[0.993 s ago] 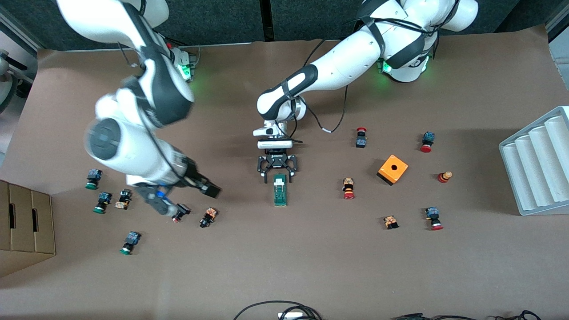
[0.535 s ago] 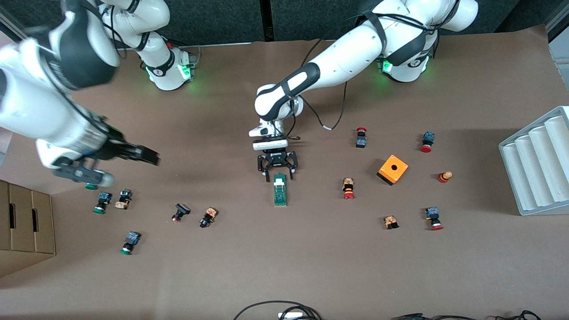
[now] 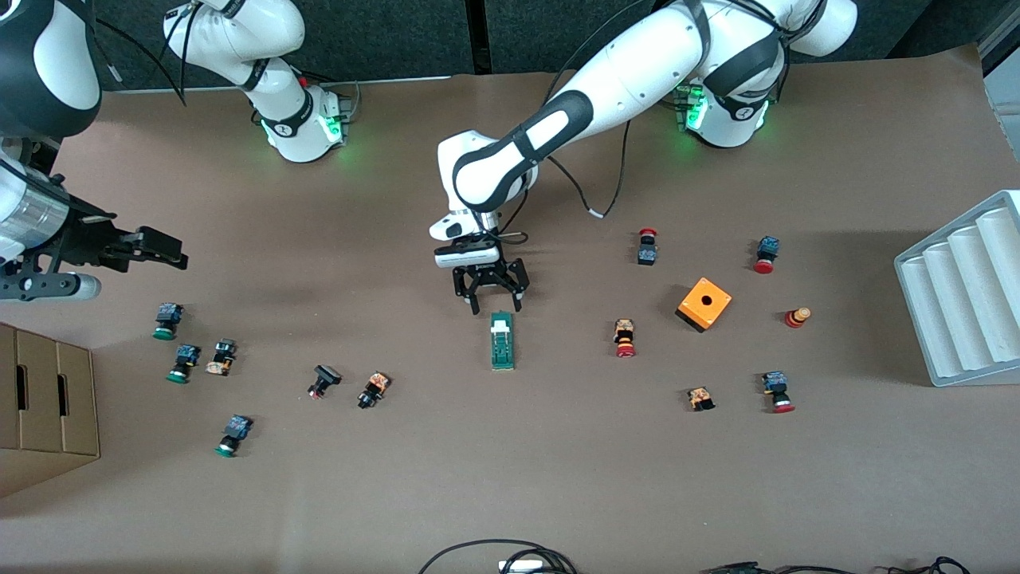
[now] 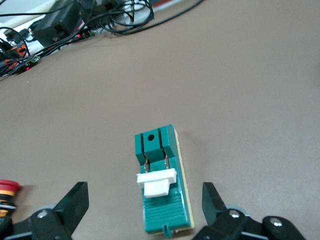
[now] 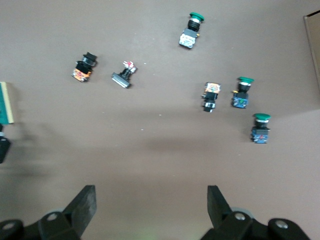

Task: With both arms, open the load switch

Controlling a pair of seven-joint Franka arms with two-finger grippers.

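The load switch (image 3: 502,340), a narrow dark-green block with a white tab (image 4: 157,181), lies flat near the table's middle. My left gripper (image 3: 495,307) hangs open just over the end of it that faces the arms' bases. In the left wrist view my left gripper (image 4: 144,187) has a black finger on either side of that end, clear of it. My right gripper (image 3: 169,249) is open and empty, up over the right arm's end of the table. In the right wrist view my right gripper (image 5: 151,195) frames bare table, and only an edge of the load switch (image 5: 6,102) shows.
Small red- and green-capped push-buttons lie scattered on both sides of the switch, one green-capped (image 3: 166,320) below my right gripper. An orange cube box (image 3: 704,304) and a grey ribbed tray (image 3: 960,295) are toward the left arm's end. A cardboard box (image 3: 44,402) stands at the other end.
My right arm has swung up and away from the buttons beside the switch toward its own end of the table. My left gripper has drawn back slightly toward the bases, still open.
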